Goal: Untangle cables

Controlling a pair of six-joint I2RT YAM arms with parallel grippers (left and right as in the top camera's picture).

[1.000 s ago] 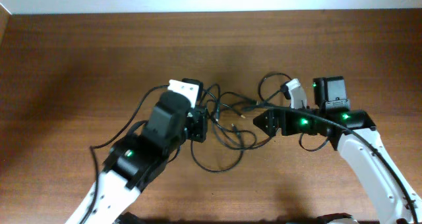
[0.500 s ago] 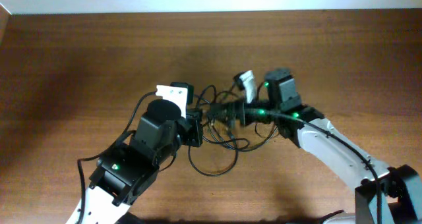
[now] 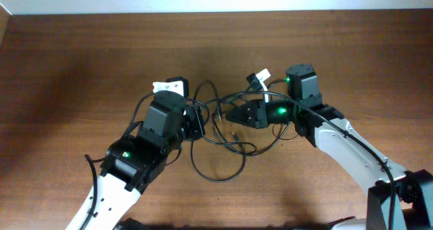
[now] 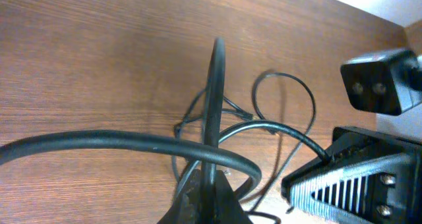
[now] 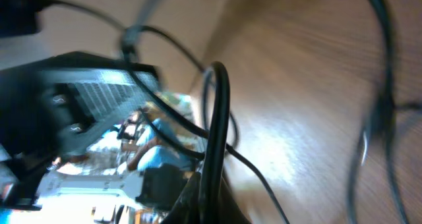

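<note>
The cables [image 3: 226, 136] lie as a tangle of thin, glossy black loops on the wood-grain counter [image 3: 81, 61] between the two arms; the arm bodies hide the knot's middle in the overhead view, and small metal plug tips show among the loops. The left tool [image 3: 197, 122] is clamped shut on a cord that arcs up stiffly from its tips. The right tool [image 3: 230, 114] is likewise closed on a strand — a narrow hairpin loop rising from its tips — though its own wrist view is smeared with blur.
</note>
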